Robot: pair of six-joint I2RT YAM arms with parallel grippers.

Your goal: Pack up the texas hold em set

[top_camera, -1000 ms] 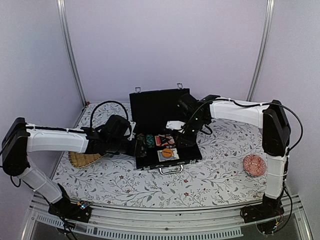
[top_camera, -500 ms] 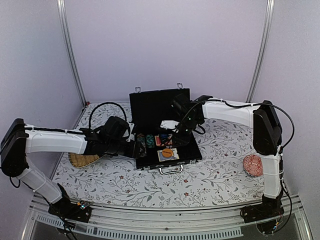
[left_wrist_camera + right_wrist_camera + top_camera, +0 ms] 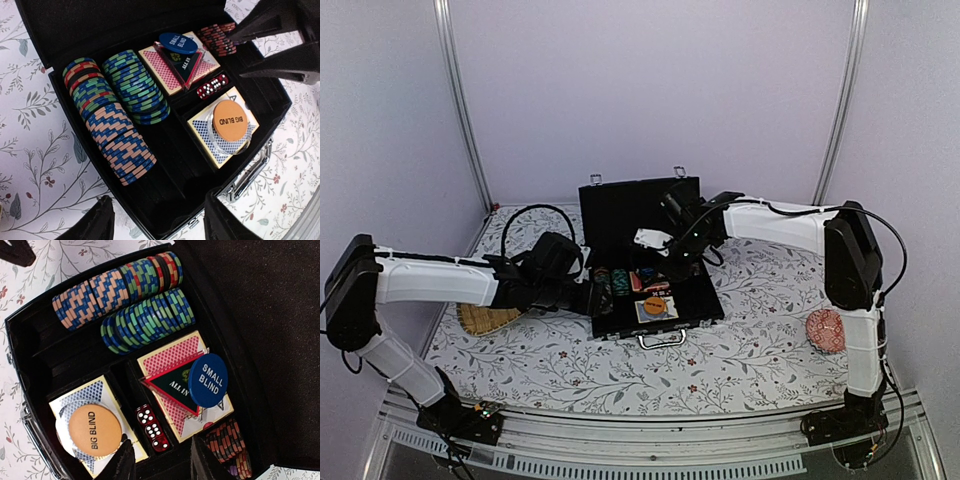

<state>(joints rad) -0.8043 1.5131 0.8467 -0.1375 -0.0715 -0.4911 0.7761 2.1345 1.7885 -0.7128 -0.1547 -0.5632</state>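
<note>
Looks like a robotics lab test booth rather than a home. Closed in by plain pale panels (image 3: pixel 650 90) and bare metal posts (image 3: pixel 460 110). Has a white-and-black left arm (image 3: pixel 430 280) and right arm (image 3: pixel 790 222) bolted to a metal rail (image 3: pixel 650 445) at the near edge of a floral-clothed table (image 3: pixel 740 350), trailing loose black cables (image 3: pixel 532 205). Carries staged props: case (image 3: pixel 630 215), tray (image 3: pixel 480 320), bowl (image 3: pixel 827 330).

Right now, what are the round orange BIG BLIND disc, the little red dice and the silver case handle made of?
The round orange BIG BLIND disc: probably matte plastic, flat even colour. The little red dice: glossy plastic, maybe see-through. The silver case handle: likely metal, it glints.
</note>
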